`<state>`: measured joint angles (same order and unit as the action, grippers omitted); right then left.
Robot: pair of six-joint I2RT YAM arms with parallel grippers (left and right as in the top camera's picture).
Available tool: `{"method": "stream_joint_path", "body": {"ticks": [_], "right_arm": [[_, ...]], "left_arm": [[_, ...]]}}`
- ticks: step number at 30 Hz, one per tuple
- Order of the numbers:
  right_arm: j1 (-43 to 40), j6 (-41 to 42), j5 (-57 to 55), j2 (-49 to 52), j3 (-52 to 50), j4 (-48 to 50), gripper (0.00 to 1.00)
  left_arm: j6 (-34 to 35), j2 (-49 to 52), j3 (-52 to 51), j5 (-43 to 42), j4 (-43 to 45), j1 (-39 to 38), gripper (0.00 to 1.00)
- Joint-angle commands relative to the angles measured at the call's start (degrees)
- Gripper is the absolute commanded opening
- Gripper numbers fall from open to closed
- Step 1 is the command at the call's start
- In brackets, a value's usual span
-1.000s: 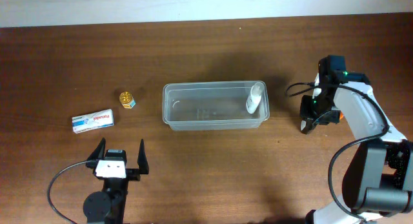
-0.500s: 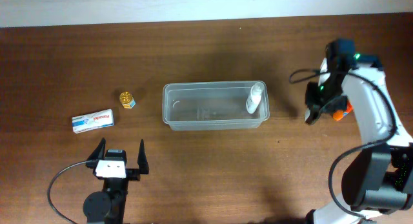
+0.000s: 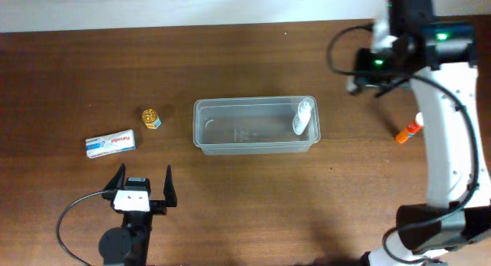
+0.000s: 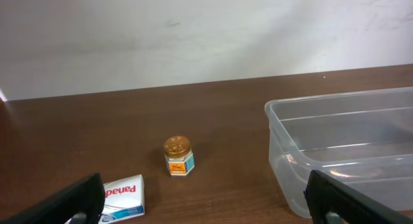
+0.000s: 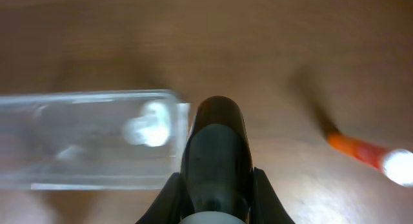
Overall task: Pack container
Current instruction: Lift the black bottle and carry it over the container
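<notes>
Panadol box (image 3: 110,143) lies flat at the far left of the wooden table (image 3: 245,212), and nothing touches it. It is well apart from the tub and I judge it is waiting its turn. Just right of it and nearer the table's front edge sits the left gripper (image 3: 143,185), held above the table with its two fingers (image 4: 77,199) spread wide and nothing between them. Its wrist camera faces the box and the small gold-lidded jar (image 3: 151,117), which suits a reach for either one.

The jar stands upright between the box and the container (image 3: 230,105), near the tub's left end but not touching it. The container, a clear rectangular tub, sits in the middle of the table with its long side across the view. It is open-topped, so things can be dropped in from above.

Inside it, against the right end wall, a small white bottle (image 3: 302,117) is already packed. The rest of the tub floor is bare, so I judge the job barely begun.

Right of the tub, the right gripper (image 5: 216,146) is up high above the table, looking down on the tub's right end. Its wrist view is blurred, and its fingers are nearly together, but I cannot tell whether they carry anything. Farthest right, an orange tube with a white cap stands alone on the wood, probably the right arm's next pick.
</notes>
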<state>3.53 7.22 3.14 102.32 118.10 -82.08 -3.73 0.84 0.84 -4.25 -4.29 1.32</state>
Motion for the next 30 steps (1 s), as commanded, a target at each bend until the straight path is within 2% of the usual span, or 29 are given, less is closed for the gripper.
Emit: {"method": "stream_joint_path", "body": {"ticks": [1,9,12,22,30], "right_arm": [[7.08,-0.98,1.18,-0.7,2.93,0.02,0.15],[16.7,-0.5,1.03,-0.7,2.97,1.29,0.15],[18.69,2.21,-0.79,-0.68,2.84,1.46,0.15],[19.34,9.84,-3.65,-0.55,-4.7,6.34,0.15],[19.34,11.8,-4.02,1.75,-11.54,11.06,0.15]], "left_arm": [[-1.09,-0.5,-0.33,0.17,-0.07,0.35,0.99],[-1.11,-0.5,-0.33,0.17,-0.07,0.35,0.99],[-1.11,-0.5,-0.33,0.2,-0.07,0.35,0.99],[-1.11,-0.5,-0.33,0.17,-0.04,0.35,0.99],[-1.11,-0.5,-0.33,0.17,-0.07,0.35,0.99]]}}
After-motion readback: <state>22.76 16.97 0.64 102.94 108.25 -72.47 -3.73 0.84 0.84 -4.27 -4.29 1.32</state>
